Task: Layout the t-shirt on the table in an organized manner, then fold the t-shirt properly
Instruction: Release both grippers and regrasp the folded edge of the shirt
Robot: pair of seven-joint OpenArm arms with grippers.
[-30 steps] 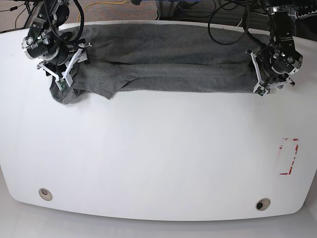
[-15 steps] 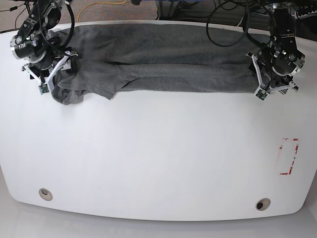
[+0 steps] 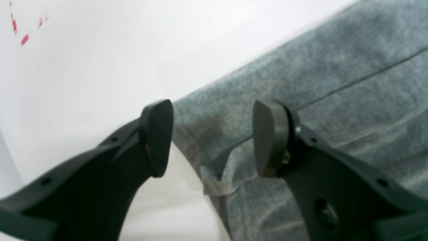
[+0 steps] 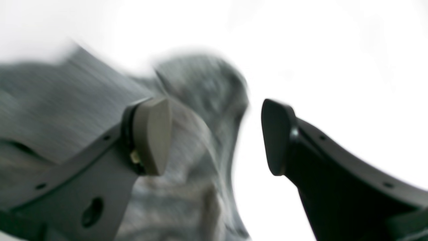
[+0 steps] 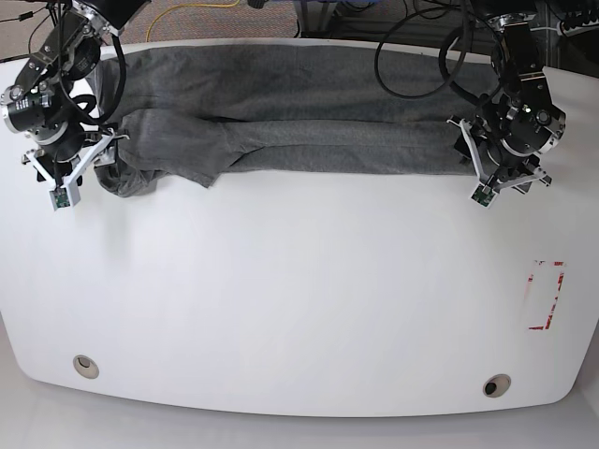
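The grey t-shirt (image 5: 299, 117) lies stretched in a long creased band across the far part of the white table (image 5: 299, 299). Its left end is bunched into a lump (image 5: 126, 180). My right gripper (image 5: 80, 173) hovers at that end, just left of the cloth. In the blurred right wrist view the right gripper (image 4: 215, 135) is open, with the bunched t-shirt (image 4: 200, 100) under its left finger and nothing pinched. My left gripper (image 5: 505, 182) is at the shirt's right end. In the left wrist view the left gripper (image 3: 214, 137) is open over the t-shirt's corner (image 3: 214, 167).
A red-and-white sticker (image 5: 546, 295) sits near the table's right edge and shows as the sticker (image 3: 20, 30) in the left wrist view. Two round grommets (image 5: 86, 366) (image 5: 496, 384) sit near the front edge. Cables (image 5: 421, 47) hang behind the far edge.
My right gripper has come off the shirt's left end, moving left and toward the front. The left gripper has shifted slightly left and forward. The shirt has barely moved.
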